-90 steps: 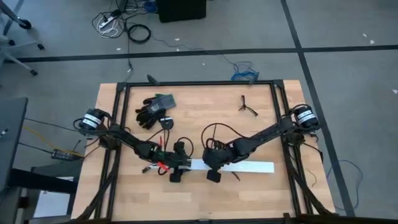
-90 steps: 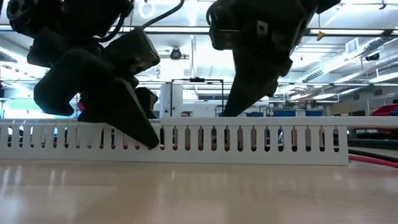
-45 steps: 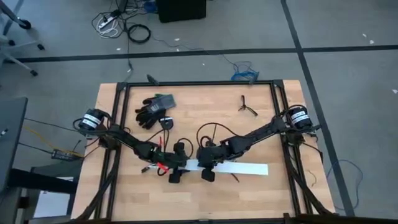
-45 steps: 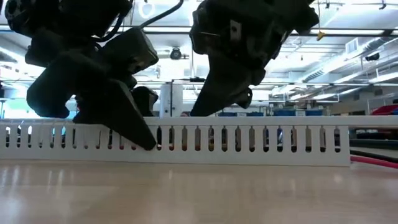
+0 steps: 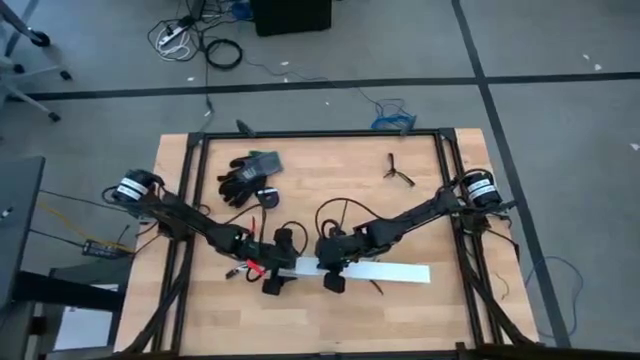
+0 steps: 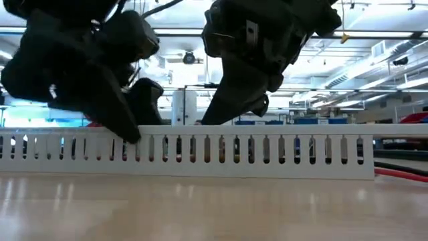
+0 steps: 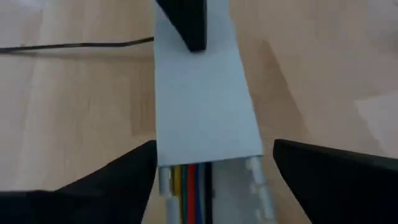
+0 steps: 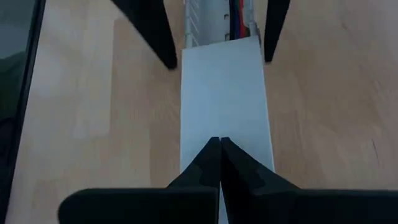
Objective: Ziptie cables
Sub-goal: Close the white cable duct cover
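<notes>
Cables (image 7: 186, 194) lie inside the long white channel (image 5: 385, 270), and their coloured ends peek out from under its flat lid at the open end. The left gripper (image 7: 214, 171) is spread wide, with one finger on each side of the channel at that end and nothing in its grasp. Just past it, the right gripper (image 8: 217, 155) has its two fingers pinched together, tips pressing down on the lid.

I think this step is covering the wires, not tying them yet. Next, the lid likely needs to slide further over the wires.

A thin black line on the wood beside the channel may be the ziptie (image 7: 74, 45), but the view is too poor to be sure. Nobody holds it.

Farther back on the table lie black gloves (image 5: 245, 175) and a small forked clip (image 5: 398, 172), well apart from the work.
</notes>
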Action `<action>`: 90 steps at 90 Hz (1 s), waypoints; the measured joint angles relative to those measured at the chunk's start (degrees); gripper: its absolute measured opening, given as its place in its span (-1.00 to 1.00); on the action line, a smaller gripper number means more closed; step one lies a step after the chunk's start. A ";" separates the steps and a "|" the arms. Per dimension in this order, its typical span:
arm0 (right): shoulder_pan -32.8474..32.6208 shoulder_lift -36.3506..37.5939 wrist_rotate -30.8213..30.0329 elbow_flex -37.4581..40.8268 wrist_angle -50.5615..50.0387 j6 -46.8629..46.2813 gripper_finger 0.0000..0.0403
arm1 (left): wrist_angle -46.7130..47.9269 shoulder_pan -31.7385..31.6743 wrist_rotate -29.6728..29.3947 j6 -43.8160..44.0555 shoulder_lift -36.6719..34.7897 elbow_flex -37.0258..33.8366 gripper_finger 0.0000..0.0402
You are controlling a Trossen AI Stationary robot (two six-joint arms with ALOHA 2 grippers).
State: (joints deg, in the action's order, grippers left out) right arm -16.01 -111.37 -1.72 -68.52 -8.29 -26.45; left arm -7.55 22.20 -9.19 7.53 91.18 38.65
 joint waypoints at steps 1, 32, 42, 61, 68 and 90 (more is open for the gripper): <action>0.00 0.00 0.00 0.01 0.01 0.04 -1.00 | 0.70 0.04 0.00 0.22 -0.13 0.00 0.59; 0.00 0.00 0.30 0.10 0.34 0.70 -1.00 | 9.06 0.81 -0.86 6.05 0.33 -0.76 0.60; 0.00 0.00 0.38 0.12 0.43 0.65 -1.00 | 6.73 0.81 -1.63 5.47 0.31 -0.74 0.60; 0.00 0.00 0.67 0.16 0.58 0.67 -1.00 | 6.70 0.81 -1.62 4.65 0.35 -0.74 0.60; 0.02 0.00 0.95 0.19 0.81 0.70 -1.00 | 6.77 0.81 -1.63 4.65 0.35 -0.74 0.60; 0.01 -0.04 1.46 0.19 1.35 1.12 -1.00 | 6.88 0.81 -1.62 4.90 0.37 -0.74 0.40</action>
State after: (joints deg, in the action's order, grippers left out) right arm -16.00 -111.42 -0.25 -68.34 -6.94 -25.34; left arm -0.67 23.00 -10.81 12.43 91.55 37.91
